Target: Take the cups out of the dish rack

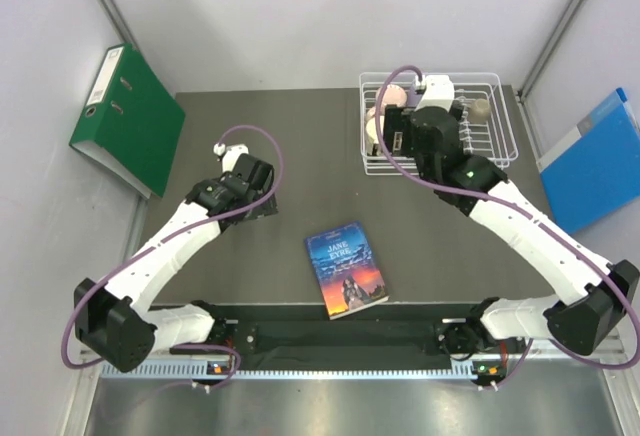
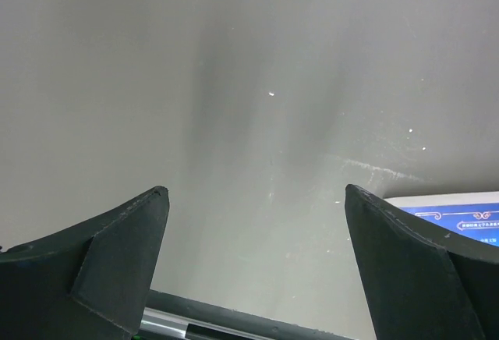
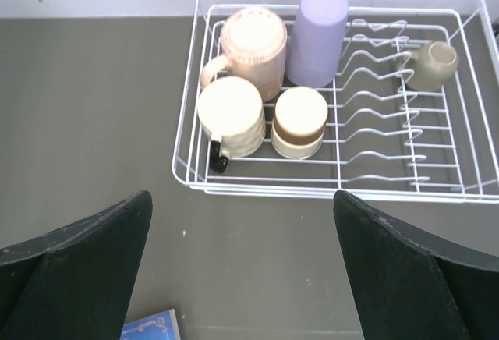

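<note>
— Dark grey table (image 1: 300,136), pale walls around it. Where does the dish rack stand?
— The dish rack (image 3: 335,192), white wire, sits at the far right corner of the table. The right gripper (image 3: 242,270) hangs in the air on its near side and looks down at it.
— And the cups?
— Five, all inside the rack. In the left part, a pale peach handled mug (image 3: 251,44) stands at the back, with a lilac tumbler (image 3: 317,36) just beside it. In front of those, a cream mug (image 3: 231,115) and a brown-banded cup (image 3: 300,122) stand side by side. A beige-olive mug (image 3: 433,65) sits well apart at the right end, among the prongs.
— How are the right jaws?
— Spread wide, with nothing between them, and apart from the rack.
— And the left arm?
— The left gripper (image 2: 257,262) hovers over bare table on the left half, its fingers wide apart too and empty.
— What else is about?
— A paperback book (image 1: 347,269) lies face up near the front middle, and its corner shows past the left gripper's finger. A green binder (image 1: 125,121) leans at the left wall and a blue folder (image 1: 595,161) at the right.
</note>
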Action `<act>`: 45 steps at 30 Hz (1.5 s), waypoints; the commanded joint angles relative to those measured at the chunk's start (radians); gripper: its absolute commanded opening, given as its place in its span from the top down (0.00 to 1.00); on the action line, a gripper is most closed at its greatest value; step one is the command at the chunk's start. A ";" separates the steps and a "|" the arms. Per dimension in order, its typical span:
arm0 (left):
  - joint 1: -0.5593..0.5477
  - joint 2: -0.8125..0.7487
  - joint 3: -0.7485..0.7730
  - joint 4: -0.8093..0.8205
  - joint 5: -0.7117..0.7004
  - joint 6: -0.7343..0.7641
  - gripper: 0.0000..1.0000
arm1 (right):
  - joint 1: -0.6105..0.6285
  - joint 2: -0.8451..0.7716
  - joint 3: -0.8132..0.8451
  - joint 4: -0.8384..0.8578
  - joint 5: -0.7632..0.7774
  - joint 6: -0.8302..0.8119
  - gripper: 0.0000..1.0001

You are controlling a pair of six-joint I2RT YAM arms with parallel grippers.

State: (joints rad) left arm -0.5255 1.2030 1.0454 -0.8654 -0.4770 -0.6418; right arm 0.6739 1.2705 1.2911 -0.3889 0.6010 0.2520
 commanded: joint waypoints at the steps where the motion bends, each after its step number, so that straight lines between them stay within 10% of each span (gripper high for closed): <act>1: -0.004 -0.017 -0.028 -0.014 -0.032 -0.012 0.01 | 0.009 0.026 0.094 0.032 0.023 -0.056 0.00; 15: -0.004 0.062 0.018 0.063 0.014 0.005 0.01 | -0.046 0.260 0.333 -0.087 -0.007 -0.028 0.01; 45: -0.004 0.178 0.035 0.052 0.072 -0.028 0.01 | -0.554 0.573 0.576 -0.189 -0.198 0.300 0.13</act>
State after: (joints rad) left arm -0.5255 1.3689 1.0420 -0.8303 -0.4068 -0.6521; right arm 0.1844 1.8305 1.8145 -0.5922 0.4511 0.4950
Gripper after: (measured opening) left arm 0.990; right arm 0.887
